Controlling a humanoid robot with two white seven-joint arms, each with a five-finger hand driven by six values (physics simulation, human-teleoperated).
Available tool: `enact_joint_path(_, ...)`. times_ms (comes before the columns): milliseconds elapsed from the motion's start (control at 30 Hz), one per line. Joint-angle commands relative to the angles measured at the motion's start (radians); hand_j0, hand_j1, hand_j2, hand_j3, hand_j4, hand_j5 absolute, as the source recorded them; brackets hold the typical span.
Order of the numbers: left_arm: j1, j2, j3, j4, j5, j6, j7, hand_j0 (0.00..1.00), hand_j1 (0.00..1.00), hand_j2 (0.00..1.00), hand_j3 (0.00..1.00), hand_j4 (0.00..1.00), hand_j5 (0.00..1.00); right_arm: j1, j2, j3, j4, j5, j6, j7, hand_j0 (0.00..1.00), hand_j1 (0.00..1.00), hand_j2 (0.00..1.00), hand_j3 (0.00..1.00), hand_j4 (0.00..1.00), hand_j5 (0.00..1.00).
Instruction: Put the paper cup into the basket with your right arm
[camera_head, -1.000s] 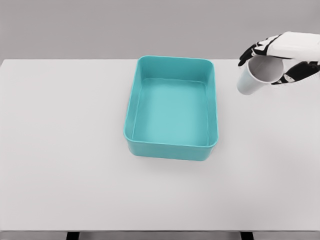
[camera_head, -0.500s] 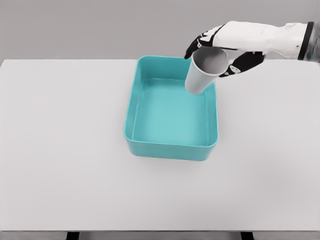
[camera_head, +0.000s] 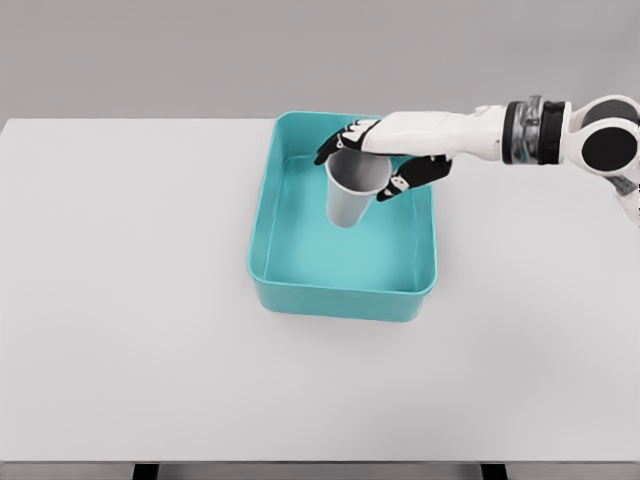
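My right hand (camera_head: 385, 160): white shell over the back, black finger segments with white patches. Behind it, a smooth white forearm. Past that, a grey ringed band with dark edges. Furthest back, a rounded white joint housing with a black circular cap.

my right hand (camera_head: 385, 150) covers the far side of the paper cup's (camera_head: 350, 195) rim, and my palm hides where the fingers behind it touch. whether the cup's base rests on the basket (camera_head: 345, 298) floor or hangs just above it i cannot tell. my right arm (camera_head: 560, 135) is cut off at the picture's right edge past the elbow. the table's (camera_head: 120, 350) near edge runs out at the bottom.
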Motion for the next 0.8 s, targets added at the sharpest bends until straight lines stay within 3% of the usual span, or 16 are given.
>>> enact_joint_path(0, 0.0, 0.0, -0.001, 0.0, 0.0, 0.0, 0.0, 1.0, 1.0, 1.0, 1.0, 1.0, 1.0, 0.0, 0.012, 0.018, 0.011, -0.006, 0.005, -0.001, 0.73, 0.73, 0.73, 0.73, 0.73, 0.73)
enact_joint_path(367, 0.0, 0.0, -0.001, 0.0, 0.0, 0.0, 0.0, 1.0, 1.0, 1.0, 1.0, 1.0, 1.0, 0.025, 0.034, 0.045, 0.041, 0.015, 0.001, -0.001, 0.73, 0.73, 0.73, 0.73, 0.73, 0.73)
enact_joint_path(433, 0.0, 0.0, -0.001, 0.0, 0.0, 0.0, 0.0, 1.0, 1.0, 1.0, 1.0, 1.0, 1.0, 0.023, 0.034, 0.045, 0.043, 0.017, 0.002, -0.001, 0.76, 0.76, 0.76, 0.76, 0.76, 0.76)
enact_joint_path(567, 0.0, 0.0, -0.001, 0.0, 0.0, 0.0, 0.0, 1.0, 1.0, 1.0, 1.0, 1.0, 1.0, 0.021, 0.032, 0.045, 0.037, 0.021, 0.013, -0.001, 0.99, 0.99, 0.99, 0.99, 0.99, 0.99)
enact_joint_path(767, 0.0, 0.0, -0.001, 0.0, 0.0, 0.0, 0.0, 1.0, 1.0, 1.0, 1.0, 1.0, 1.0, 0.02, 0.031, 0.045, 0.032, 0.021, 0.013, -0.001, 1.0, 1.0, 1.0, 1.0, 1.0, 1.0)
